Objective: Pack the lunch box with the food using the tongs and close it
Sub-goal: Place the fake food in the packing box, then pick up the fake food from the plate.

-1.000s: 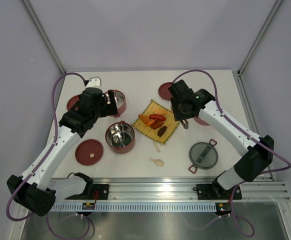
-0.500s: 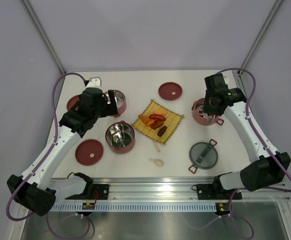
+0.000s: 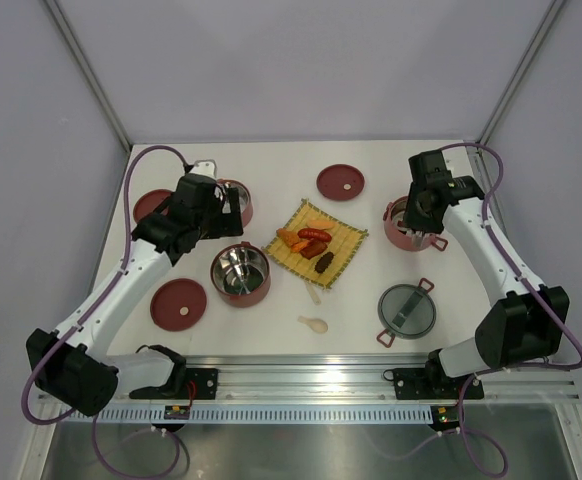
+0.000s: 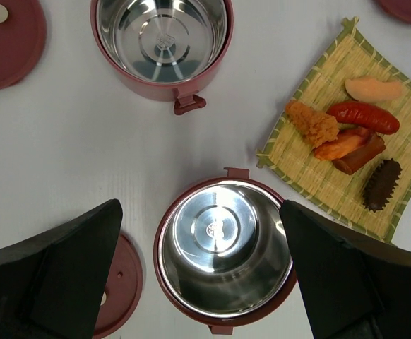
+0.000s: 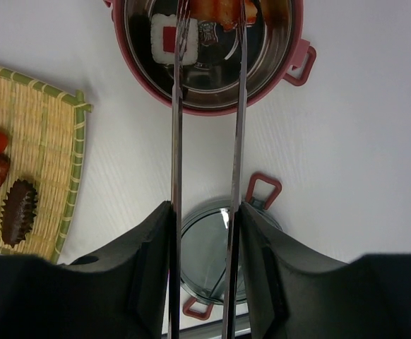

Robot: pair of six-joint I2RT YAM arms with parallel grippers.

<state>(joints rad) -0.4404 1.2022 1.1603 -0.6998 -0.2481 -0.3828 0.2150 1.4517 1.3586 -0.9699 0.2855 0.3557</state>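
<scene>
Six food pieces [image 4: 361, 116] left on mat [image 4: 297, 152]; sushi roll [image 5: 164, 39] in tier [image 5: 205, 111] at its 3 o'clock. Right gripper [image 5: 204, 212] clamps tongs [image 5: 176, 141], left gripper [image 4: 198, 240] gapes empty. Lids [image 3: 340, 182] off.

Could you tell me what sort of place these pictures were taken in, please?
Most likely a robotics lab test cell, not a kitchen: a left arm and right arm bolted to a metal rail at the edge of a white table, plain panel walls, and toy food laid on a woven mat.

no readable text, no labels, no numbers
</scene>
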